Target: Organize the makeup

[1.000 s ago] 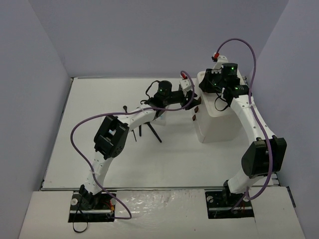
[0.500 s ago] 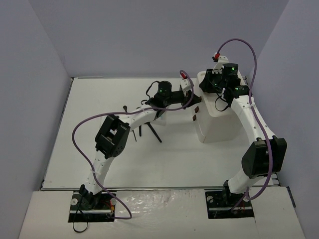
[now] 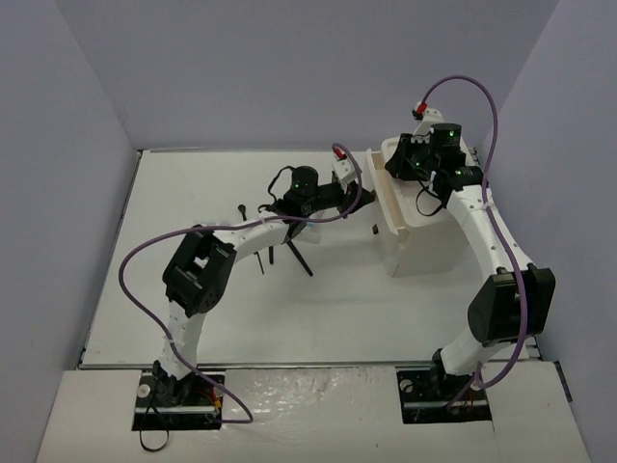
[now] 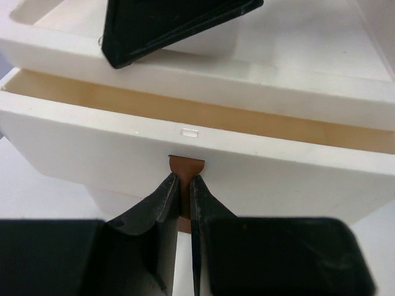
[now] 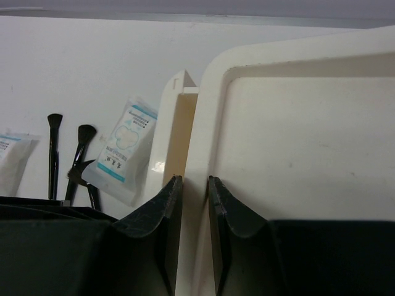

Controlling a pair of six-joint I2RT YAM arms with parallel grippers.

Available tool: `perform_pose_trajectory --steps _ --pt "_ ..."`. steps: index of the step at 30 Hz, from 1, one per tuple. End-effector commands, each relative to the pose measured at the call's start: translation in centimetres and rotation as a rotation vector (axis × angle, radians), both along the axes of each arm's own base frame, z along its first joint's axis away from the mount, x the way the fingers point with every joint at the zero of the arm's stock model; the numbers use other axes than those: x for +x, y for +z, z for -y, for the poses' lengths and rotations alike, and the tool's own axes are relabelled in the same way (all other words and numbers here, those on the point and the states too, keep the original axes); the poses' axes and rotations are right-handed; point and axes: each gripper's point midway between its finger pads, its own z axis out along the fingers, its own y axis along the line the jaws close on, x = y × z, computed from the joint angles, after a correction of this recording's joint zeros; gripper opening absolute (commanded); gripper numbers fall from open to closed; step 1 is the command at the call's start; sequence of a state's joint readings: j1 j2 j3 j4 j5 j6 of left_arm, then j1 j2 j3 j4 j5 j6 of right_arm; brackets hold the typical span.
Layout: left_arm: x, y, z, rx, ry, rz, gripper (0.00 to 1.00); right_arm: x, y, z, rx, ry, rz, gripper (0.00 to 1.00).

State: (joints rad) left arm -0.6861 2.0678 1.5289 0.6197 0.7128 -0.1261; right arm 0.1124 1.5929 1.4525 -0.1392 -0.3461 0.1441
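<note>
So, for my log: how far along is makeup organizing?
Done: white box's top drawer partly open. In hand: left end effector pinches its brown knob; right end effector clamps the box rim. Left: thin black brushes and white blue-printed packets lie on the table.

A big white plastic box (image 3: 429,241) stands on the white table (image 3: 193,309), its upper drawer (image 4: 92,142) with a small brown knob (image 4: 186,165) pulled partly out.

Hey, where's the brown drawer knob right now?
Left wrist view, centre: the brown knob sits on the front of the part-open drawer of the white box, pinched by the left tool.
</note>
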Motion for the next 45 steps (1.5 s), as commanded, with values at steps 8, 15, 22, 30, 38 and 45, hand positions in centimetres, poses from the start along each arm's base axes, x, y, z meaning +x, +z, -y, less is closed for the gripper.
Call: perform_pose_trajectory --steps 8,15,22,30,38,45 --pt "-3.1 5.1 -5.5 -0.016 0.034 0.053 0.0 -1.4 -2.2 1.6 -0.01 -0.057 -0.095 0.0" --pt "-3.5 3.5 -7.6 0.047 0.085 -0.001 0.0 -1.3 -2.3 1.7 -0.013 -0.063 -0.098 0.0" --pt "-2.5 2.6 -8.6 0.101 0.156 -0.023 0.36 -1.3 -2.2 1.8 -0.022 -0.062 -0.092 0.05" --pt "-1.3 7.3 -9.8 0.032 0.294 -0.058 0.68 -1.1 0.8 1.7 -0.005 -0.062 -0.027 0.44" --pt "-1.3 5.4 -19.7 0.134 0.822 -0.308 0.86 -2.6 7.0 2.4 -0.005 -0.092 0.113 0.94" --pt "-3.6 -0.3 -28.2 0.301 1.155 -0.501 0.89 -6.6 11.7 4.0 -0.001 -0.173 0.237 1.0"
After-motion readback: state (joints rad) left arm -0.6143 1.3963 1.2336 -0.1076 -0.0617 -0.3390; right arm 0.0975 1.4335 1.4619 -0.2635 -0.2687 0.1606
